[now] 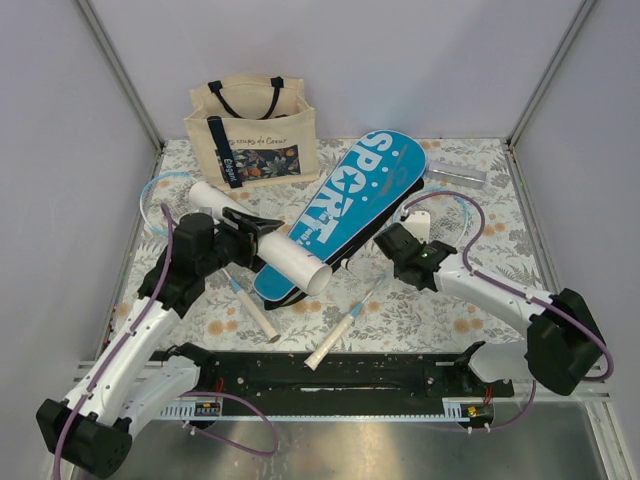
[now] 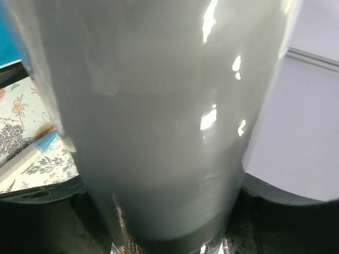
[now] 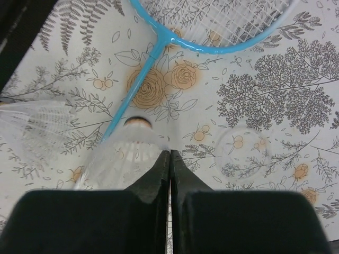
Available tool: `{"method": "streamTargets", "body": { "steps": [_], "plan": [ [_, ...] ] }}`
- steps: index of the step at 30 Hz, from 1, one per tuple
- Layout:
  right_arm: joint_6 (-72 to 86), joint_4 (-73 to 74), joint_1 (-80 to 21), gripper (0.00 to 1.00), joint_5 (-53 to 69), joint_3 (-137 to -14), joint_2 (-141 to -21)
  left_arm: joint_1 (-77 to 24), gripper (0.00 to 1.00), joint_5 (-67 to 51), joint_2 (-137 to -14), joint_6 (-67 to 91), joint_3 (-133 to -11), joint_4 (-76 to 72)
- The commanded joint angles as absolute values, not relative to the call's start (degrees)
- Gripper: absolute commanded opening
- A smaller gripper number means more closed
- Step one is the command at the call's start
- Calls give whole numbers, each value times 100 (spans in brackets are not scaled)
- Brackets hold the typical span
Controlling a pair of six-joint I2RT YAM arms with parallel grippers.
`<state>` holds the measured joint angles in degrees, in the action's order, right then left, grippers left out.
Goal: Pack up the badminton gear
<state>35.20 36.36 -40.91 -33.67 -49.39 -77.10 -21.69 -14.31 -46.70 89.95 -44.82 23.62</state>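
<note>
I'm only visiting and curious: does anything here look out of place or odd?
A shuttlecock sits at the tips of the right fingers and a second shuttlecock left of it, both outside the white tube. A clear round lid lies loose nearby. The left fingers hold the tube across the blue case.

Tote point(image 1: 252, 130) at back, case point(image 1: 365, 185) right of it, tube point(image 1: 290, 258) over case's near end

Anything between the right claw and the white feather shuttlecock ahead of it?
Nothing visible. The white feather shuttlecock lies at the tips of the shut right claw; the light-blue racket shaft runs beyond it.
</note>
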Motion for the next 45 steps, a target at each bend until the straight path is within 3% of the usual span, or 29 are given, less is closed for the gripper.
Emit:
{"method": "streamTargets", "body": {
  "steps": [1, 9, 15, 20, 24, 33, 45],
  "plan": [
    [3551, 3709, -4140, 0, -3674, -4931, -7085, -2083, 53, -1863, -4737, 8798, -4465, 1688],
    [3112, 2981, -4140, 0, -2788, -4641, -5759, -1969, 52, -2566, -5159, 8702, -4438, 1037],
    [2971, 1208, -4140, 0, -1172, -3641, -4081, -1934, 53, -2461, -5273, 8367, -4614, 1019],
    [3339, -1156, -4140, 0, 138, -2525, -2998, -1934, 55, -2206, -5282, 8673, -4579, 1230],
    [3577, -2204, -4131, 0, 676, -2162, -2891, -1934, 56, -2013, -5256, 9009, -4526, 1222],
    [4174, -2917, -4140, 0, 1125, -2215, -3225, -1934, 56, -1846, -5291, 8991, -4746, 1433],
    [4245, -2426, -4140, 0, 1265, -2188, -2707, -1934, 56, -1565, -5423, 9062, -4983, 1670]
  ]
}}
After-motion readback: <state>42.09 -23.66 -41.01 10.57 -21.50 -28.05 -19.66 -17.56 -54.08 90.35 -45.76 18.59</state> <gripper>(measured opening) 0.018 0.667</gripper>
